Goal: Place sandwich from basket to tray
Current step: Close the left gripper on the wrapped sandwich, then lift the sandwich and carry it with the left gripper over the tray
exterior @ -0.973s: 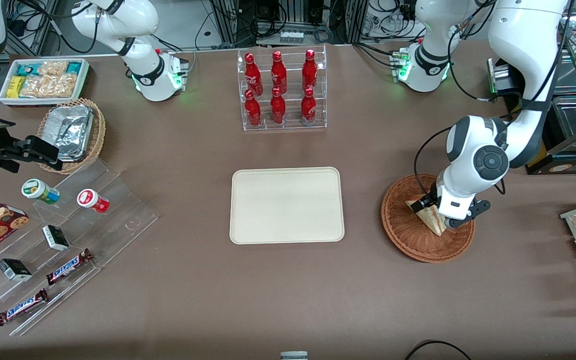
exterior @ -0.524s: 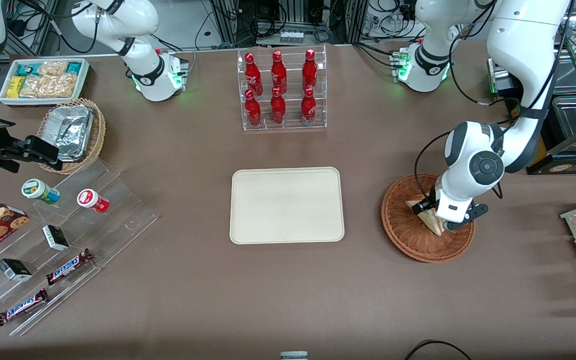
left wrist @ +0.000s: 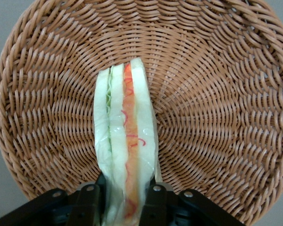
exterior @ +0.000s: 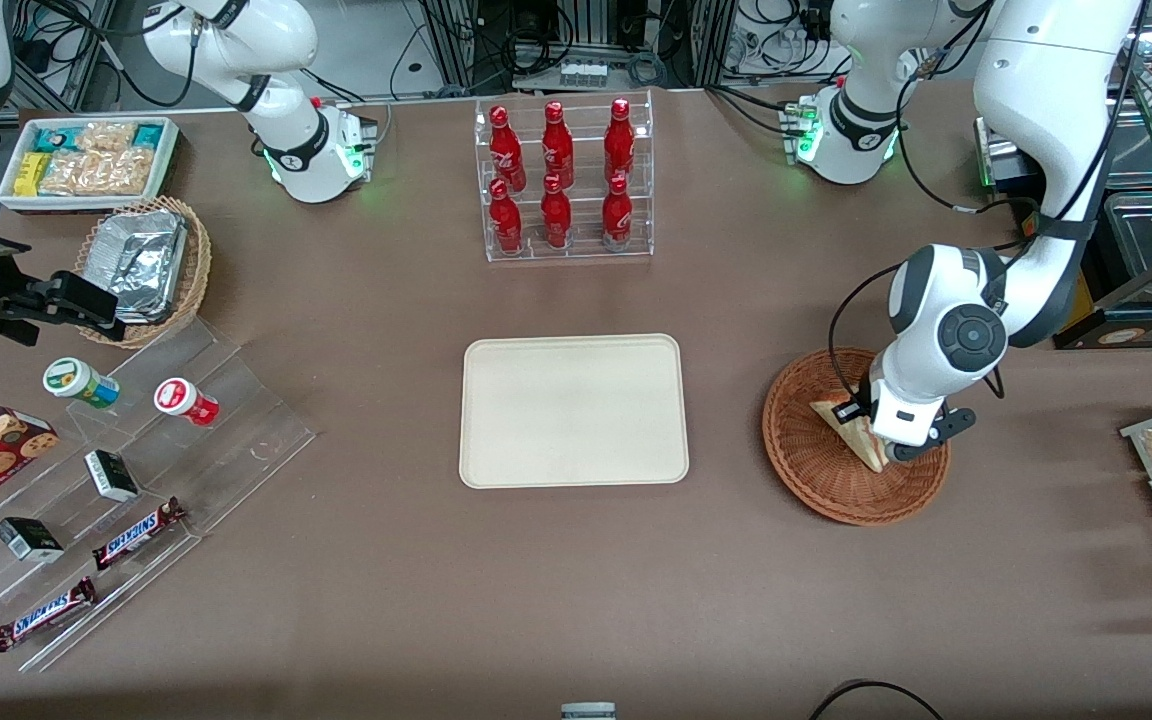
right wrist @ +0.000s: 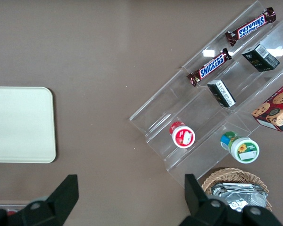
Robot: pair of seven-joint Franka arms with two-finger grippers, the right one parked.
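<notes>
The gripper [exterior: 871, 432] of the working arm is down inside the basket [exterior: 816, 475], and its two dark fingers [left wrist: 87, 207] are clamped on either side of the sandwich [exterior: 851, 428]. In the wrist view the sandwich [left wrist: 126, 150] stands on edge between the fingers, its layered side facing the camera: pale bread on the outsides, with a greenish layer and an orange-red layer running lengthwise down the middle. Its pointed end reaches toward the middle of the basket [left wrist: 217, 94], whose reddish-brown weave fills the view around it. Whether the sandwich touches the basket floor or hangs just above it cannot be told.

From the front, the sandwich shows as a pale wedge partly covered by the white wrist of the arm, over the middle of the basket. The basket sits on the brown worktop [exterior: 576, 580] toward the working arm's end.

The tray [exterior: 573, 410] lies flat at the middle of the worktop, well apart from the basket, with nothing on it. In the parked arm's wrist view two rounded corners of the tray [right wrist: 21, 125] show against the worktop.

Farther from the front camera than the tray stands a clear rack of red bottles [exterior: 561, 180]. Toward the parked arm's end of the worktop are a tan wicker basket of foil containers [exterior: 141, 262], a white bin of snack packets [exterior: 91, 160], and a clear stepped stand [exterior: 126, 500] carrying chocolate bars and small tubs.
</notes>
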